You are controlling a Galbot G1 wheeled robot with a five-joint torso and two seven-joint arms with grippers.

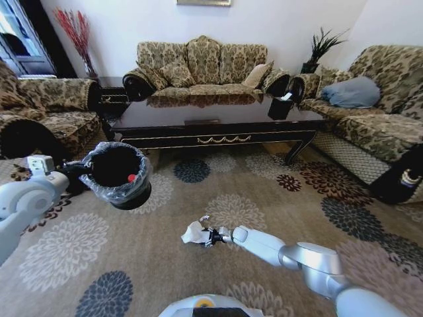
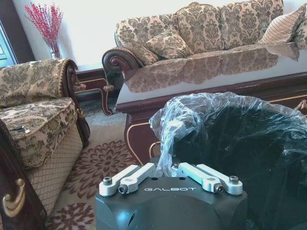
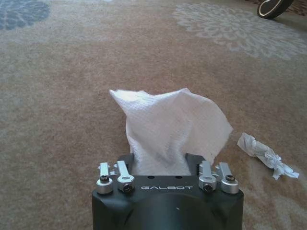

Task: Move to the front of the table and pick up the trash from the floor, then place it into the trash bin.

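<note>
My right gripper (image 1: 207,236) hangs low over the floor (image 1: 277,198), closing on the trash, a crumpled white tissue (image 1: 194,232). In the right wrist view the tissue (image 3: 168,124) stands up between the jaws of the right gripper (image 3: 165,165), and a tiny crumpled scrap (image 3: 264,154) lies on the carpet beside it. My left gripper (image 1: 75,173) is shut on the rim of the trash bin (image 1: 135,197), a black bin with a clear liner (image 2: 211,112), held up off the carpet at my left. Something red shows inside it. The table (image 1: 218,139) stands just beyond.
A patterned sofa (image 1: 198,66) sits behind the table, an armchair (image 1: 39,112) at the left and another sofa (image 1: 377,119) at the right. A dark object (image 1: 403,178) stands on the carpet at the right edge. Open carpet lies between me and the table.
</note>
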